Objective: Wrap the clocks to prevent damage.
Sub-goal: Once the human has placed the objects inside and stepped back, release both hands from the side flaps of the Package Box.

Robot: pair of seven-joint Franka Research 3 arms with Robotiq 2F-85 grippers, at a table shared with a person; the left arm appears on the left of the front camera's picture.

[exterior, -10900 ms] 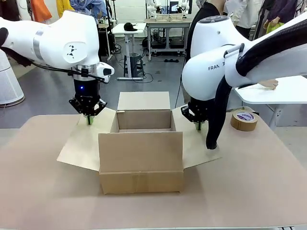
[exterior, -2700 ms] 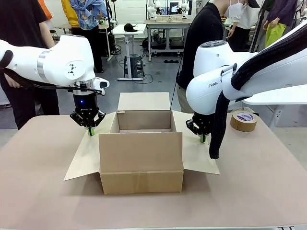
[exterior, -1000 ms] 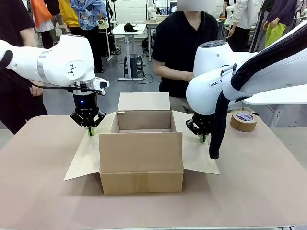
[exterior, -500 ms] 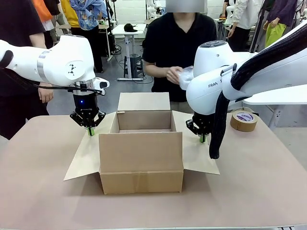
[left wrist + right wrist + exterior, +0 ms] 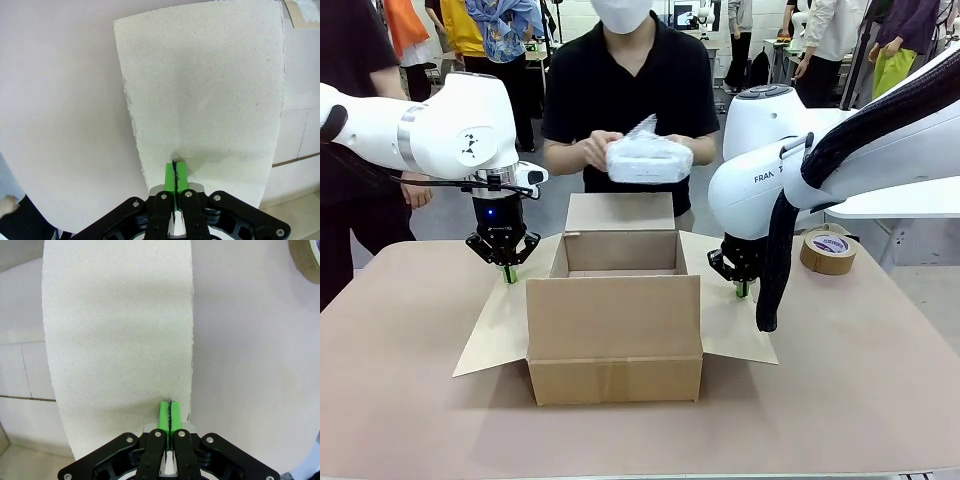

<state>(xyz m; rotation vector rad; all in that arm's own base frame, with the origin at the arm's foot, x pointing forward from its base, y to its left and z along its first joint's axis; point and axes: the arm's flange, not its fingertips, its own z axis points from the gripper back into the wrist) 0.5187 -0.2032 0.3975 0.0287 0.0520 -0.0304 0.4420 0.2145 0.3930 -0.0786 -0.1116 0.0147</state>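
Bundle (image 5: 649,160), wrapped, is now brought over the box (image 5: 615,330) at 12 o'clock, judged ready for packing. Side flaps (image 5: 495,320) are pinned by left claw (image 5: 507,274) and right claw (image 5: 742,290), both closed tight, empty.

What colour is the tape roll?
The tape roll is light brown, best seen in the front view.

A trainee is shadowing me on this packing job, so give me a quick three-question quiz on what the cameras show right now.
1. True or false: the left gripper has its fingers shut, tips down on the left flap of the cardboard box.
2. Where is the wrapped bundle? A) inside the box B) in the person's hands, above the box C) on the floor
3. Which item lies on the table off to the right of the right gripper?
Key: 1 true; 2 B; 3 the roll of tape.
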